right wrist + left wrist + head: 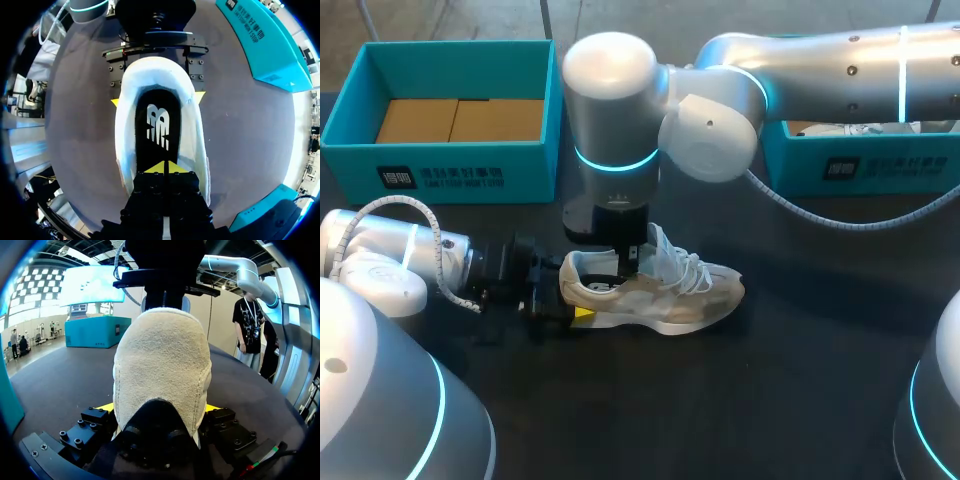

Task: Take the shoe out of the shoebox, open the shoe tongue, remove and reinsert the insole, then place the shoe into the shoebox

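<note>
A pale beige-and-white suede lace-up sneaker (660, 295) stands upright on its sole near the middle of the dark matte table (800, 390), outside both boxes. Its heel faces my left arm and its toe points toward my right side. The left gripper (578, 310) lies low along the table and is clamped on the heel. In the left wrist view the fuzzy cream heel of the sneaker (162, 365) fills the space between the fingers of the left gripper (159, 410), with a yellow tip showing against each flank. From above, the right wrist view shows the left gripper (157, 100) with those same tips hugging both sides of the heel. My right arm comes in from the right and turns straight down over the shoe, so the right gripper (628, 262) dips into the sneaker's mouth, just behind the white laces (685, 268). In the right wrist view the right gripper (164, 168) has its yellow tips pressed together into one wedge. It is above the flat black insole (160, 125) that lies inside the white padded collar of the sneaker (127, 145). Whether the tips nip any of the insole is hard to make out. At the back left is an open teal cardboard shoebox (440, 165) with a brown cardboard liner (460, 120). A second teal shoebox (880, 170) stands at the back right, partly hidden behind the right arm.
</note>
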Robot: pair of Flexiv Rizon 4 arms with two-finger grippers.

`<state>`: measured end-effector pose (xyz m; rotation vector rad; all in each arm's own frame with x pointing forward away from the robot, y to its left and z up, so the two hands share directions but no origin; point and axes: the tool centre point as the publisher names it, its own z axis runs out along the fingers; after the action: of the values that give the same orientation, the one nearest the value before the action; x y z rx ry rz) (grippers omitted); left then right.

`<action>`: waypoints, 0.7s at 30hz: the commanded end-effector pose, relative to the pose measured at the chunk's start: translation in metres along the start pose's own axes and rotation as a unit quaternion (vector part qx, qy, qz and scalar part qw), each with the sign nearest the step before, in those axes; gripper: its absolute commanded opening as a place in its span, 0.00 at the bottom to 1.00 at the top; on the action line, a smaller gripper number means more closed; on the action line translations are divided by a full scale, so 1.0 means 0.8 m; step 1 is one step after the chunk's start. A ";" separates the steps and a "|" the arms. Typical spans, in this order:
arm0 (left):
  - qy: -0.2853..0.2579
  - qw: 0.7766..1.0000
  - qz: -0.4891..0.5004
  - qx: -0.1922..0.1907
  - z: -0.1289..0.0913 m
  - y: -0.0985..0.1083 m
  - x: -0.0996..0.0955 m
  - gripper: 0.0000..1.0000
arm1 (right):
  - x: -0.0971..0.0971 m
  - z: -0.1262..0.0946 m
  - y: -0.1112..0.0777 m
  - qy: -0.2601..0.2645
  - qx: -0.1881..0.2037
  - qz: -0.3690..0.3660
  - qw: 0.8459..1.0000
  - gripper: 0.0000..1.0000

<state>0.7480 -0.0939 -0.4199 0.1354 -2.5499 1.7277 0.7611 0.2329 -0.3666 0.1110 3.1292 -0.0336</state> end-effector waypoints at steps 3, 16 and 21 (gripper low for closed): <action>0.000 1.000 0.000 0.000 0.000 0.000 0.000 0.00 | -0.003 0.017 -0.005 0.012 0.001 0.003 1.000 0.00; 0.000 1.000 0.000 0.000 0.000 0.000 0.000 0.00 | 0.013 0.025 -0.011 0.002 0.010 0.026 1.000 0.00; 0.000 1.000 0.000 0.000 0.000 0.000 0.000 0.00 | 0.008 0.028 -0.007 -0.022 -0.008 0.034 0.999 0.00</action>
<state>0.7479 -0.0939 -0.4199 0.1354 -2.5499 1.7278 0.7590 0.2295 -0.3862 0.2114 3.0892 -0.0275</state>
